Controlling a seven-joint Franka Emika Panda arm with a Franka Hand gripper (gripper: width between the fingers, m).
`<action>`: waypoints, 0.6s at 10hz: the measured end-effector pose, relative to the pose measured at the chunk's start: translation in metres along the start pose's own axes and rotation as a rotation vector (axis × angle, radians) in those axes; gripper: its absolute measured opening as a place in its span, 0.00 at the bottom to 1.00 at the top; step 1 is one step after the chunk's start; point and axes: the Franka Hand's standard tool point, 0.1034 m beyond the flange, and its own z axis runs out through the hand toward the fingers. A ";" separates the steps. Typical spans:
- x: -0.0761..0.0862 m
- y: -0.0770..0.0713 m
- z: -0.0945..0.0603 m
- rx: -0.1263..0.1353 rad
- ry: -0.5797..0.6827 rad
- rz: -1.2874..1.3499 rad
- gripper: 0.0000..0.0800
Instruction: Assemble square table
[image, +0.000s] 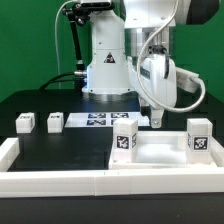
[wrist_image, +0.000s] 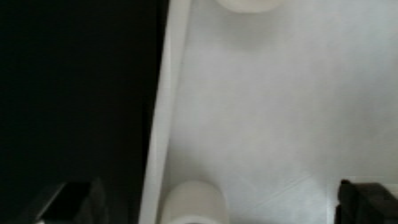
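Hanging open, the claw (wrist_image: 224, 204) straddles an edge of the square panel (wrist_image: 267, 110).

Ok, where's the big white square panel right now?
In the exterior view, the square panel lies front right, by the L-shaped rail, between two upright legs, under the gripper.
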 end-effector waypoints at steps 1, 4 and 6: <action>-0.002 0.004 0.006 -0.009 -0.002 0.029 0.81; -0.004 0.006 0.012 -0.018 -0.001 0.025 0.81; -0.004 0.008 0.014 -0.023 0.001 0.025 0.81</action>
